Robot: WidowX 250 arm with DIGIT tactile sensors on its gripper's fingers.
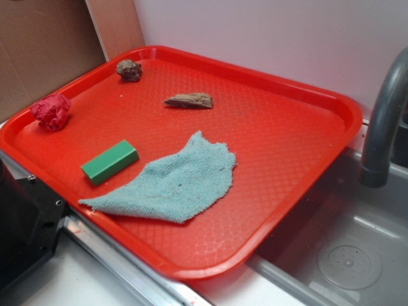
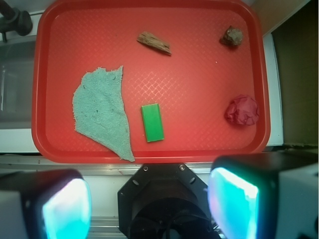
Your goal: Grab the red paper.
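Observation:
The red paper (image 1: 51, 111) is a small crumpled pinkish-red ball lying at the left corner of the red tray (image 1: 287, 153). In the wrist view the paper (image 2: 242, 110) lies near the right rim of the tray (image 2: 199, 84). My gripper (image 2: 149, 209) is open and empty, its two fingers (image 2: 67, 209) spread wide at the bottom of the wrist view. It hangs high over the robot's black base, outside the tray's near edge and well away from the paper. The gripper does not show in the exterior view.
On the tray lie a brown rock (image 1: 129, 70), a piece of wood (image 1: 189, 101), a green block (image 1: 109, 162) and a teal cloth (image 1: 172, 182). A sink (image 1: 344, 248) with a grey faucet (image 1: 382, 121) is to the right. The black robot base (image 1: 25, 223) stands at the left.

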